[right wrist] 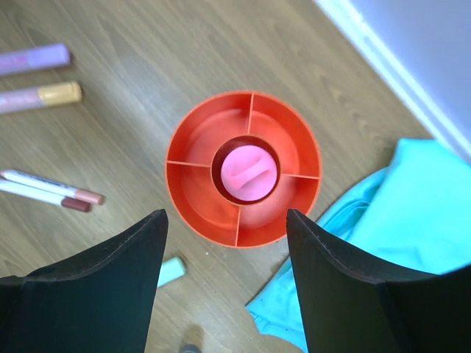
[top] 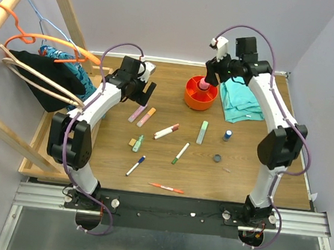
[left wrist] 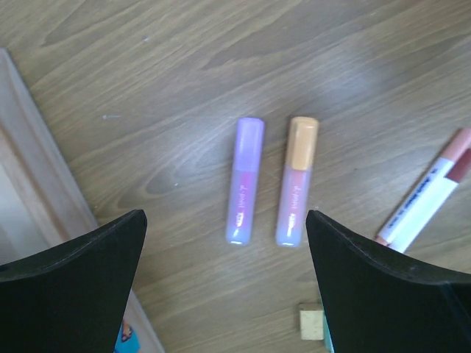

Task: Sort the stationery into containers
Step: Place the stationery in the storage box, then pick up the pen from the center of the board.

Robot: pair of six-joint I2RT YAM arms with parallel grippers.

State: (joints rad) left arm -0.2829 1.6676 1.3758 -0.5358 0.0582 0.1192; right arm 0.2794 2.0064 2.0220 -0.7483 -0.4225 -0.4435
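jaws of the left gripper point(top: 142, 93) stand wide apart and empty above a purple highlighter point(left wrist: 245, 181) and an orange-capped highlighter point(left wrist: 298, 182), which lie side by side, close but not touching, on the wooden table point(top: 269, 185). further right lie a white marker with a reddish cap point(top: 167, 131), a pale green highlighter point(top: 202, 132), a dark disc point(top: 217, 158) and a blue-capped bottle point(top: 228, 135). the orange tub point(right wrist: 191, 206) holds the pink glue bottle point(right wrist: 250, 173) in its central cup. the right gripper point(top: 210, 75) hangs over the tub, jaws apart, gripping nothing. a teal cloth point(top: 239, 100) lies just beside it.

Pale walls point(top: 185, 18), wooden table point(top: 209, 181).
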